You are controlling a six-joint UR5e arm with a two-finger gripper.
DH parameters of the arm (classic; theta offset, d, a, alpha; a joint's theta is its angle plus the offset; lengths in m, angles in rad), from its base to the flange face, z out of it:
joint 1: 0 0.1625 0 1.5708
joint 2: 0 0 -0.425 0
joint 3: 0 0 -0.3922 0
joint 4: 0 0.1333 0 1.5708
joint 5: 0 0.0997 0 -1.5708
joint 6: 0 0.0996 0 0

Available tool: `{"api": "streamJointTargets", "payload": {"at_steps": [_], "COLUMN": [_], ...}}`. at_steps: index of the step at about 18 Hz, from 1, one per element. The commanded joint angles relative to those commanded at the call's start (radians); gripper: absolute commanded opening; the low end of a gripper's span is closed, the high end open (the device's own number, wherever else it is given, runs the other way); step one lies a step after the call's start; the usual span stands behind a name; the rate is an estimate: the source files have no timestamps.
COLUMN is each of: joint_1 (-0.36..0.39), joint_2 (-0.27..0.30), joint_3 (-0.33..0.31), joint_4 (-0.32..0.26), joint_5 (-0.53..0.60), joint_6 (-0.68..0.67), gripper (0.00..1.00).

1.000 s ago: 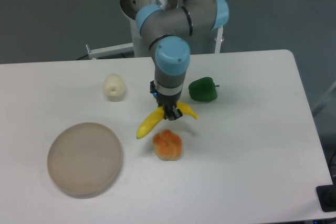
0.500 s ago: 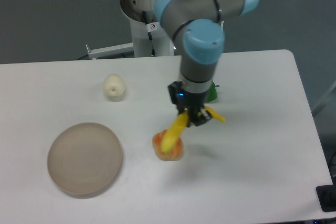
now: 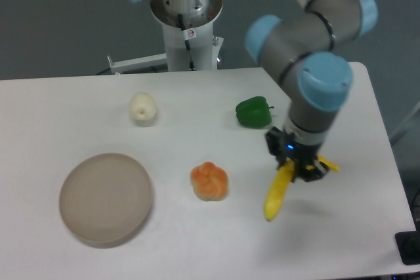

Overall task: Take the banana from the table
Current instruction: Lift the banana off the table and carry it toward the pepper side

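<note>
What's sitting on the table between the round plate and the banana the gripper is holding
The orange fruit lies between the plate and the banana held by the gripper; the rest of that stretch is bare white table, as the fixed camera shows.

I saw an evenly lit scene, soft light from overhead. The table (image 3: 98, 103) read bright white, near washed out, with no hard glare. Shadows were faint and diffuse: a pale one under the banana (image 3: 278, 191), another beside the orange fruit (image 3: 209, 181). The picture was low-resolution and slightly soft; the arm's edges looked a little smeared. The floor behind stayed dim grey.
</note>
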Motion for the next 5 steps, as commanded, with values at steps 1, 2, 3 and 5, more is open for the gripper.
{"api": "streamJointTargets", "payload": {"at_steps": [1,2,3,5], "joint_1": [0.000,0.002,0.002,0.002], "joint_2": [-0.002,-0.002,0.000,0.000], "joint_3": [0.002,0.008,0.011,0.011], "joint_4": [0.000,-0.002,-0.005,-0.005], "joint_5": [0.005,0.002,0.003,0.005], "joint_6": [0.000,0.002,0.002,0.002], "gripper": [0.02,0.01,0.01,0.01]}}
